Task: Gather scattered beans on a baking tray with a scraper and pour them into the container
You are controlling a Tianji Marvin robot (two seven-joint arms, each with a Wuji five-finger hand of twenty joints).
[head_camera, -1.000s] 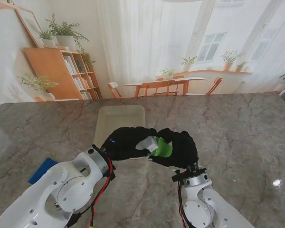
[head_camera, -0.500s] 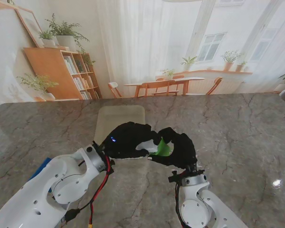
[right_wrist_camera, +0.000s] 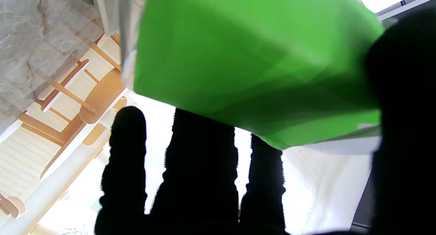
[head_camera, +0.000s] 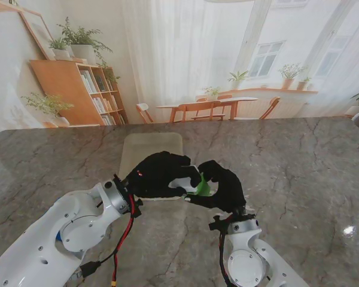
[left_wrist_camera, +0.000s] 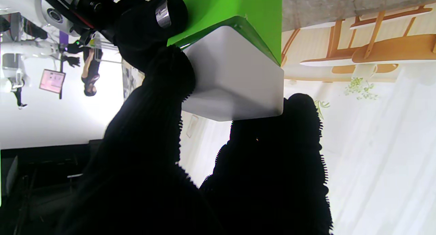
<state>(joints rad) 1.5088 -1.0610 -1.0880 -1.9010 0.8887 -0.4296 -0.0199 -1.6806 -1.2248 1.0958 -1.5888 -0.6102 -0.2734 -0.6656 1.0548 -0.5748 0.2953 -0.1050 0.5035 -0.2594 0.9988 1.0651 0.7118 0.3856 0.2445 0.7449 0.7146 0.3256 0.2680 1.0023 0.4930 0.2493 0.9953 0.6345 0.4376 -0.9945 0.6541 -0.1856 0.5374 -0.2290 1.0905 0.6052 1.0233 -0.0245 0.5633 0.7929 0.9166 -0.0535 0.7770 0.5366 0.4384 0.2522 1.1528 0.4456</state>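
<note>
The scraper (head_camera: 202, 186), a white thing, and the green container sit between the two robot hands near the middle of the table (head_camera: 299, 161), at the near right corner of the pale baking tray (head_camera: 151, 146). In the stand's view the left robot hand (head_camera: 158, 175) reaches in from the left over the near end of the tray and the right robot hand (head_camera: 222, 184) comes in from the right; the left black-gloved hand closes around the scraper and the right one around the container, their fingertips nearly meeting. No beans can be made out on the tray from here. A small blue thing (head_camera: 60, 235) peeks out beside the left arm, too hidden to name. My judgement is that the task is at the pouring stage: the scraper is held at the container's opening.

In the left wrist view the scraper (left_wrist_camera: 235, 75) shows as a white block at the opening of the green container. The left robot hand (left_wrist_camera: 204, 160) pinches the white block between a thick finger on one side and another finger (left_wrist_camera: 279, 153) on the other, so it is clamped on the scraper.

In the right wrist view the green container fills most of the picture. Three fingers (right_wrist_camera: 201, 167) of the right robot hand (right_wrist_camera: 238, 180) stand spread behind it and the thumb presses at its edge, so this hand looks closed on the container.
</note>
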